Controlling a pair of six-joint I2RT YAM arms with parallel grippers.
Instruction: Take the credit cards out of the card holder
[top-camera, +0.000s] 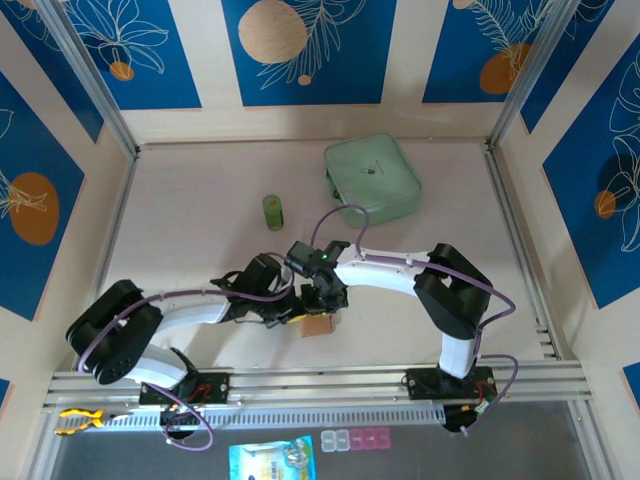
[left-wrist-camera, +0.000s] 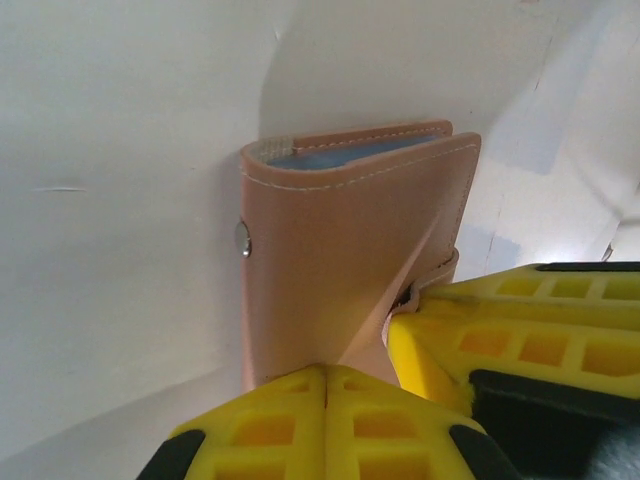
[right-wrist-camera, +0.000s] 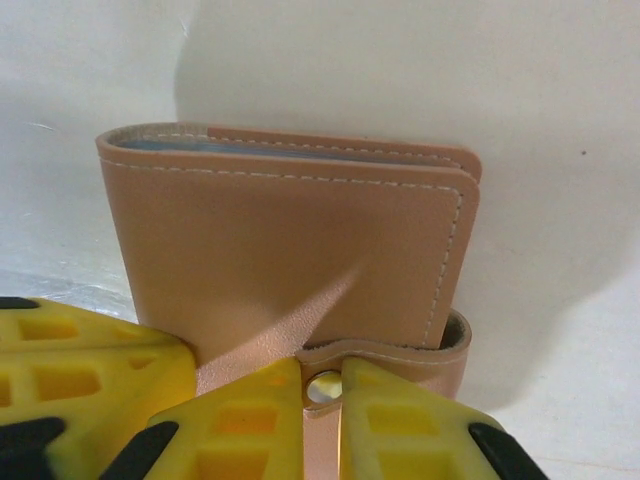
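Arms from both sides meet at the card holder (top-camera: 318, 326), which in the top view sits at about 6 o'clock from the middle of the bench (top-camera: 200, 230), near the front rail. I cannot tell whether it rests on the surface or is held just above it.

The left end effector (top-camera: 290, 312) comes in from 10 o'clock of the card holder and the right end effector (top-camera: 322, 298) from 12 o'clock. They sit just beside each other.

In the left wrist view the card holder (left-wrist-camera: 340, 260) is folded shut, pinkish-tan with pale stitching. A metal stud (left-wrist-camera: 243, 238) sits on its 9 o'clock edge. A blue-grey strip (left-wrist-camera: 340, 155) shows between the covers at 12 o'clock. Whether that strip is pocket lining or credit cards cannot be told.

The left end effector (left-wrist-camera: 325, 385) has its yellow fingers pressed together on the cover's 6 o'clock edge, and a crease runs up the cover from there. Fingers (left-wrist-camera: 520, 330) of the right arm touch the wallet at 4 o'clock.

In the right wrist view the card holder (right-wrist-camera: 290, 250) again looks closed. Its strap (right-wrist-camera: 400, 345) curls out at 5 o'clock. The right end effector (right-wrist-camera: 320, 375) pinches that strap at the snap button (right-wrist-camera: 322, 388). A yellow finger (right-wrist-camera: 80, 350) of the left arm touches the wallet at 8 o'clock.

Farther back on the bench, a mint-green zip case (top-camera: 372, 180) lies at 1 o'clock. A small green cylinder (top-camera: 273, 211) stands at 11 o'clock, well apart from the card holder.
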